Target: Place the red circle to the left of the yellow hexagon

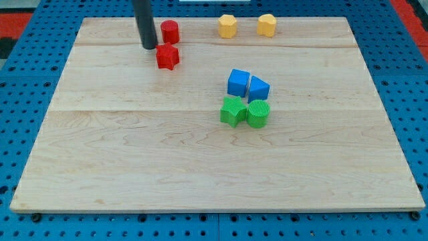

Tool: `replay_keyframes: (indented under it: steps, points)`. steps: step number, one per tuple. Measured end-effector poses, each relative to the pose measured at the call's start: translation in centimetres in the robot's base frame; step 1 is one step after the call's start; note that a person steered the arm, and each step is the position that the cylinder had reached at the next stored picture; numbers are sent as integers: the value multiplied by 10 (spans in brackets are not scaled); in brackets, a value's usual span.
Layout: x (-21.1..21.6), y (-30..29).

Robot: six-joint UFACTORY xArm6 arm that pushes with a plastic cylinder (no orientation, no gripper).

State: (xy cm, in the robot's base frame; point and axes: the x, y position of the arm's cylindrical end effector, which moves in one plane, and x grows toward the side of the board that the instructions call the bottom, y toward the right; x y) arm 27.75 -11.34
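The red circle (pixel 170 31) stands near the view's top edge of the wooden board (pixel 134 147), left of centre. The yellow hexagon (pixel 227 26) is to its right along the same top edge, with a gap between them. My tip (pixel 149 47) is just left of and slightly below the red circle, close to it. A red star-shaped block (pixel 168 57) lies right below the red circle, just right of my tip.
A second yellow block (pixel 267 25) sits right of the hexagon. Two blue blocks (pixel 239 82) (pixel 258 88) and two green blocks (pixel 233 111) (pixel 258 114) cluster near the board's middle. A blue pegboard (pixel 27 73) surrounds the board.
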Motion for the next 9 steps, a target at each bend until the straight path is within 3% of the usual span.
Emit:
replay_keyframes:
  steps: [2, 5, 9]
  points:
    - [-24, 27]
    - [-37, -41]
    - [-66, -7]
